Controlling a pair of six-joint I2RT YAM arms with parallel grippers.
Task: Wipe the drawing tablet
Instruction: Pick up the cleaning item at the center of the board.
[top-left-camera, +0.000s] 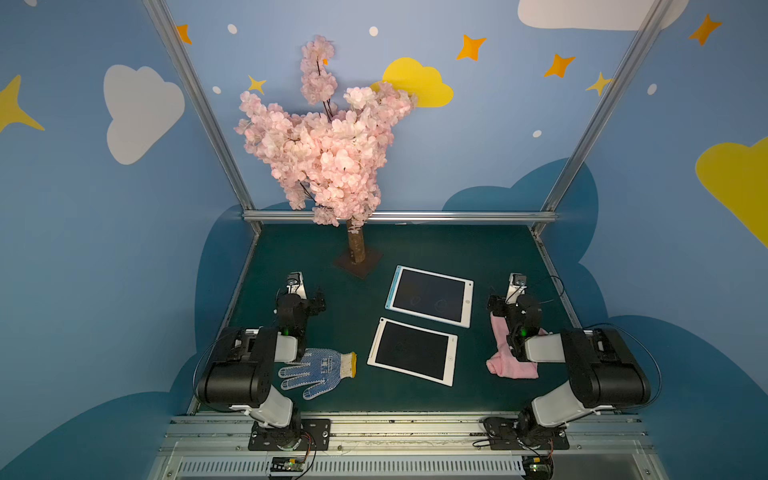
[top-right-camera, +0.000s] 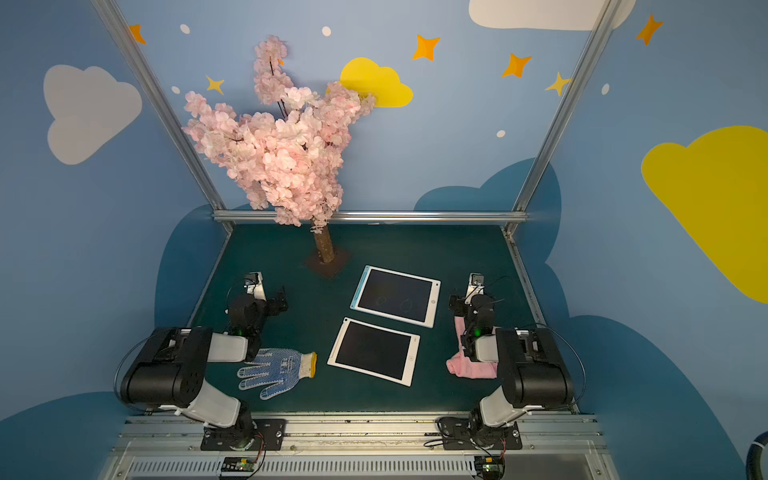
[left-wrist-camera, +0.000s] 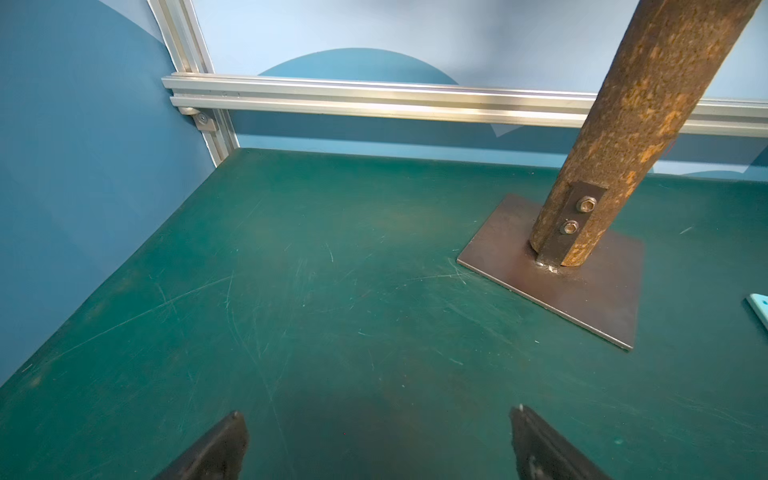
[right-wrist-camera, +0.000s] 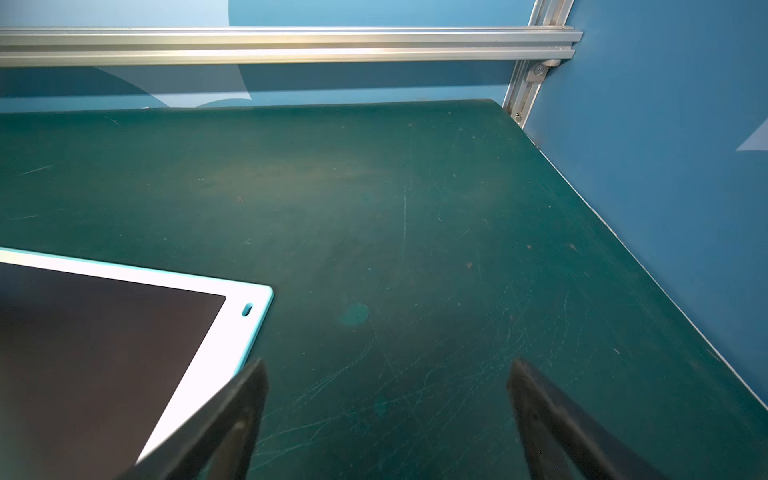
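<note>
Two drawing tablets lie flat between the grippers, close to each other but not touching. The far tablet (top-left-camera: 430, 296), blue-edged and bearing faint scribbles, sits just beside the right gripper (right-wrist-camera: 388, 361) on its inner side. The near tablet (top-left-camera: 412, 351), white-framed, lies further back toward the arm bases.

**Step in hand:** judged to be the opening one. No wiper is held and neither screen is touched.

**Grippers:** both stand spread wide and empty above the bare table (top-left-camera: 436, 245). The left gripper (left-wrist-camera: 378, 410) is well apart from both tablets.

**Next move:** the one pink cloth (top-left-camera: 513, 368) lies crumpled behind the right gripper, partly under its wrist. That gripper would likely need to draw back, descend and pinch a fold.

**Other things:** one dotted glove (top-left-camera: 318, 372) lies behind the left gripper, and one blossom tree (top-left-camera: 324, 145) stands ahead of it.
</note>
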